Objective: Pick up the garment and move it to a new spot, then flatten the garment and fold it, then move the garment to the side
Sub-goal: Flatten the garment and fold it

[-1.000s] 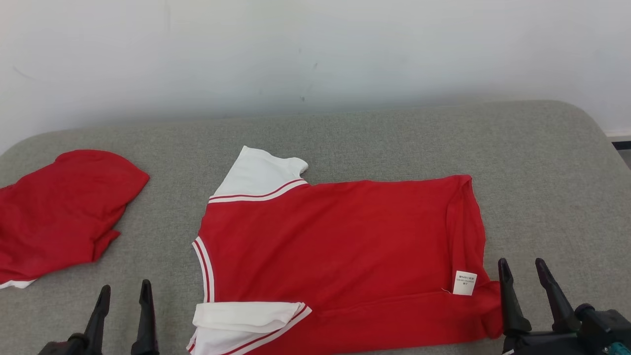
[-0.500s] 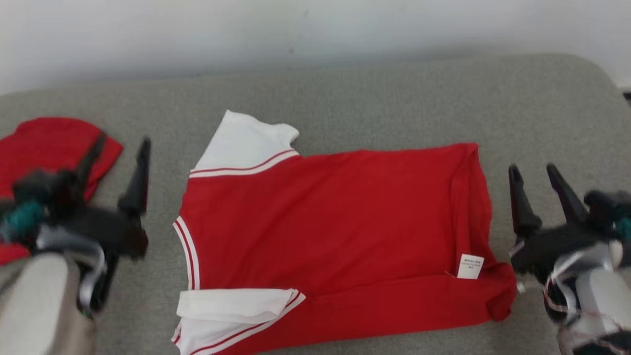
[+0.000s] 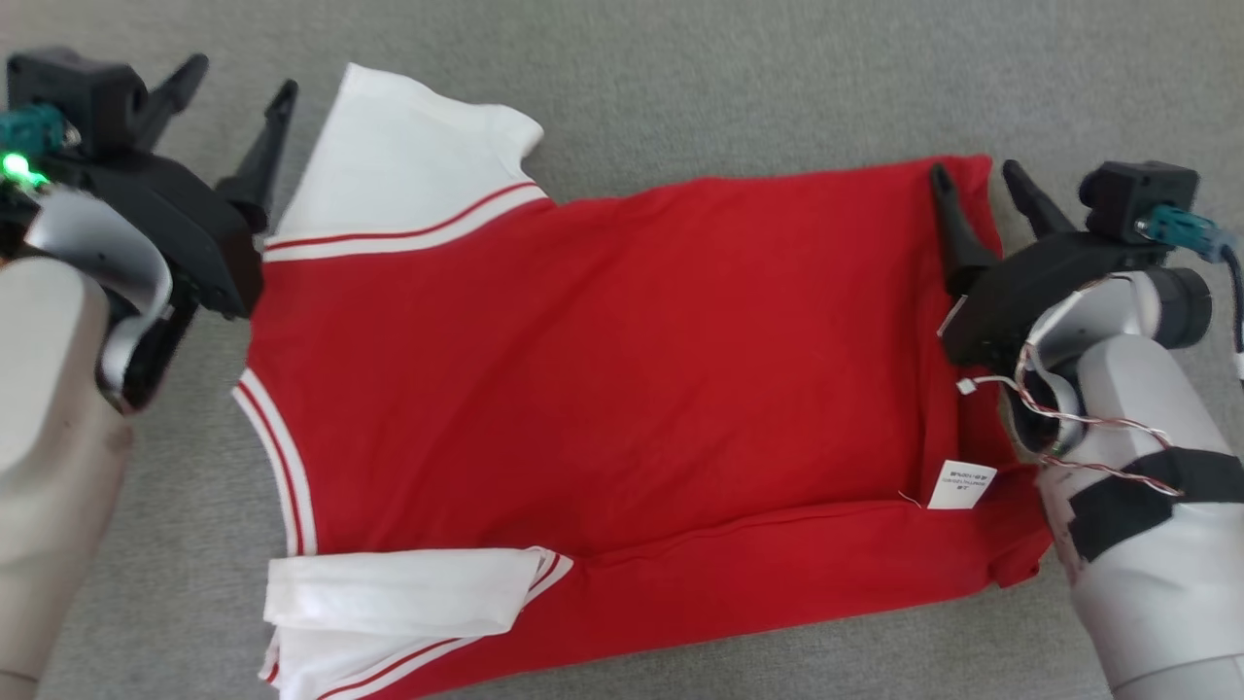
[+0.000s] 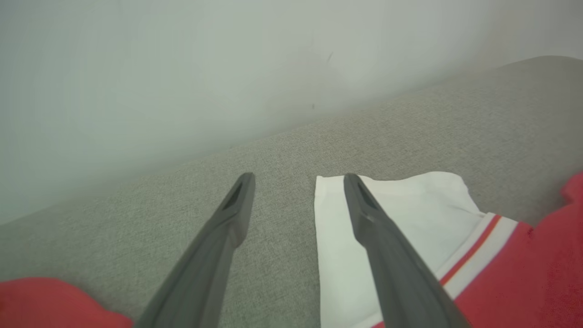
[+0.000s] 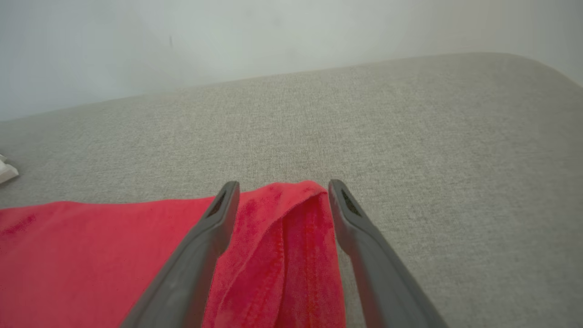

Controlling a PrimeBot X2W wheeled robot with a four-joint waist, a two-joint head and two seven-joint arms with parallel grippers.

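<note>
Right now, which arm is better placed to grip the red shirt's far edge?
Probably right: the right end effector, open, straddles the far hem corner of the shirt. The left end effector, also open, sits half off the white sleeve.

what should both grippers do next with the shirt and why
Probably lower both and close on the far edge. The left gripper hangs open over the edge of the white sleeve, the right gripper open over the red hem corner; the shirt lies mostly flat, nothing gripped yet.

Bright, even light; soft, sharp-edged frames.
</note>
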